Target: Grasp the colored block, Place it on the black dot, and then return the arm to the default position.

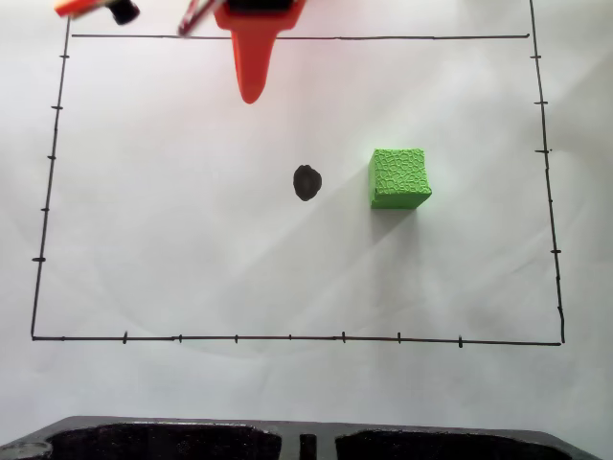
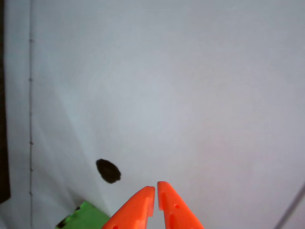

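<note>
We've got the gripper (image 2: 156,190) pinched shut and empty, parked well back from the black dot (image 1: 306,182), while the colored block (image 1: 399,177) sits untouched beside that dot.

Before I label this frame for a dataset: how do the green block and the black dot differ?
The green block is a raised cube with a crackled surface; the black dot is a flat ink blot. The block is bright green and square-edged, the dot black and roughly oval. The block looks wider than the dot. Both sit apart on the white paper, inside the drawn border.
</note>
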